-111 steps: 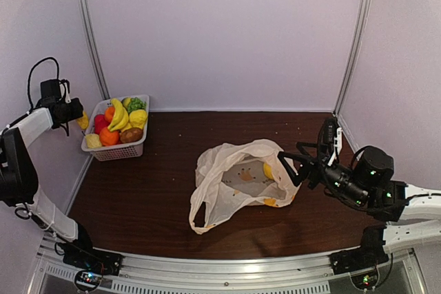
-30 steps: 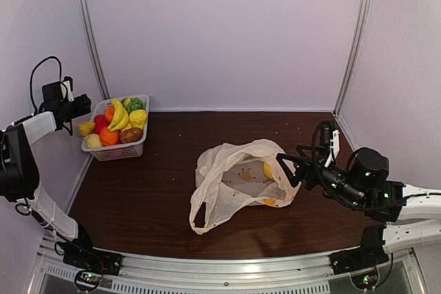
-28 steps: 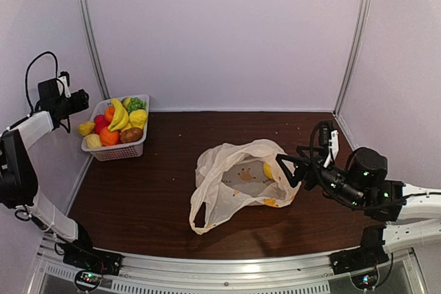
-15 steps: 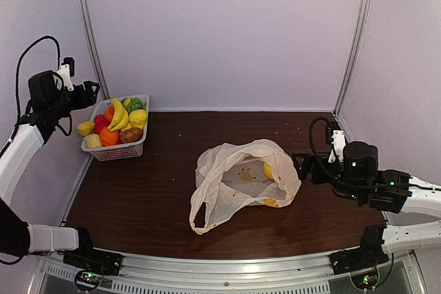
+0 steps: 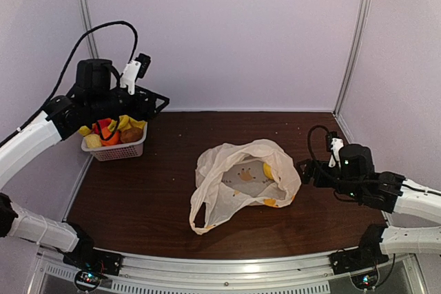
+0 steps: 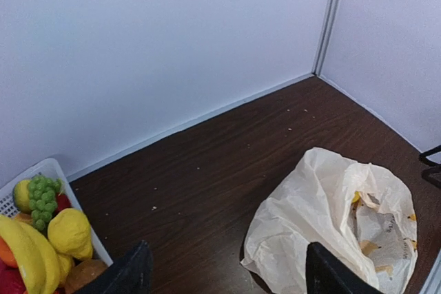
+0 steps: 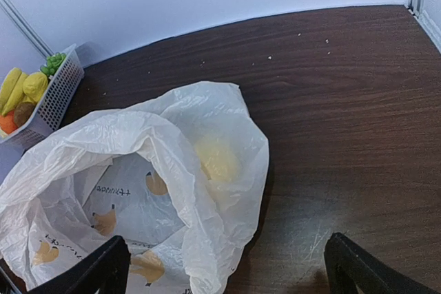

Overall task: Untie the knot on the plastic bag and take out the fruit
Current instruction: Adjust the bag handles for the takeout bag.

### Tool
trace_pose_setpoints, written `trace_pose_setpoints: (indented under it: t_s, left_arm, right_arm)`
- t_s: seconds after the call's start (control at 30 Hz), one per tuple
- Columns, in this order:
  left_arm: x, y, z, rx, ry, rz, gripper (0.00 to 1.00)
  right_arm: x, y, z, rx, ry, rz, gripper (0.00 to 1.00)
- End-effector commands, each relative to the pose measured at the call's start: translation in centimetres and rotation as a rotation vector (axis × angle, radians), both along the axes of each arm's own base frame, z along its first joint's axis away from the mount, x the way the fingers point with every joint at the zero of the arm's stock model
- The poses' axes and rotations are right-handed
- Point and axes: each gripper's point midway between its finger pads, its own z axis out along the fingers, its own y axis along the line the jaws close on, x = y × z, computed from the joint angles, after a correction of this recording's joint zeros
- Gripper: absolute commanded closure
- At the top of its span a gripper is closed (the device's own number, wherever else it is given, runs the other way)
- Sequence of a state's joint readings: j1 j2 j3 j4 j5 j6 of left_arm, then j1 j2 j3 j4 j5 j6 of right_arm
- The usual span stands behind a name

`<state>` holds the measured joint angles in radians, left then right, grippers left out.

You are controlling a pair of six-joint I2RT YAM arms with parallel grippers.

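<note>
The plastic bag (image 5: pixel 234 184) lies on the table (image 5: pixel 138 197) about the middle, a little toward the right edge. Its mouth stands open and the plastic is crumpled. Inside it, on the side that faces the right edge, a yellow fruit (image 5: pixel 268 170) shows through the thin plastic.

The right tool (image 5: pixel 304 171) is well above the table, just beside the right side of the bag. I cannot tell whether it touches the plastic. Its two fingers are spread wide and nothing is between them.

The left tool (image 5: pixel 157 100) hangs high over the far left corner, above the white basket (image 5: pixel 114 151), well apart from the bag. Its fingers are also spread and hold nothing. In the basket I see bananas (image 6: pixel 27 253) and grapes (image 6: pixel 41 197) among other pieces.
</note>
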<state>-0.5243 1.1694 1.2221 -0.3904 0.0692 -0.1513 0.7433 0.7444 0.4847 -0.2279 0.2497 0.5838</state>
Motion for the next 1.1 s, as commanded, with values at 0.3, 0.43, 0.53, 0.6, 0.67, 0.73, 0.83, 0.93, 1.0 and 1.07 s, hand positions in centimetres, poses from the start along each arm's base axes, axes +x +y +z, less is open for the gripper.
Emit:
trace_pose_setpoints:
  t_s: [0.3, 0.43, 0.53, 0.6, 0.67, 0.73, 0.83, 0.93, 1.0, 1.07]
  left_arm:
    - [-4.8, -18.2, -8.4, 0.029, 0.173, -0.539, 0.22]
    - [-4.3, -20.1, -11.0, 0.060, 0.215, -0.572, 0.21]
    - [-3.5, -20.5, -13.4, 0.097, 0.261, -0.547, 0.20]
    - [-3.1, -20.6, -15.0, 0.122, 0.292, -0.535, 0.20]
    - [-2.6, -20.4, -16.5, 0.155, 0.316, -0.504, 0.19]
    - [-2.3, -20.2, -17.7, 0.184, 0.336, -0.482, 0.19]
    - [-2.4, -20.3, -18.3, 0.189, 0.350, -0.487, 0.22]
    - [-2.8, -20.4, -18.6, 0.183, 0.369, -0.507, 0.38]
    - [-3.3, -20.6, -18.8, 0.172, 0.387, -0.529, 0.53]
    - [-3.7, -20.5, -19.2, 0.168, 0.404, -0.539, 0.62]
  right_arm:
    - [0.6, 4.2, -5.9, 0.011, 0.150, 0.129, 0.15]
    - [0.9, 4.9, -6.9, 0.001, 0.178, 0.145, 0.24]
    - [1.2, 5.5, -6.9, 0.004, 0.178, 0.160, 0.32]
    - [1.4, 5.7, -6.8, 0.004, 0.175, 0.163, 0.36]
    - [1.5, 5.8, -6.8, -0.001, 0.172, 0.165, 0.41]
    - [1.6, 5.8, -6.7, -0.003, 0.168, 0.164, 0.48]
    - [1.6, 5.6, -6.6, -0.005, 0.165, 0.157, 0.57]
    - [1.8, 5.5, -6.4, -0.011, 0.157, 0.146, 0.62]
    - [1.9, 5.5, -6.2, -0.017, 0.155, 0.141, 0.66]
    - [2.2, 5.5, -6.1, -0.018, 0.153, 0.137, 0.70]
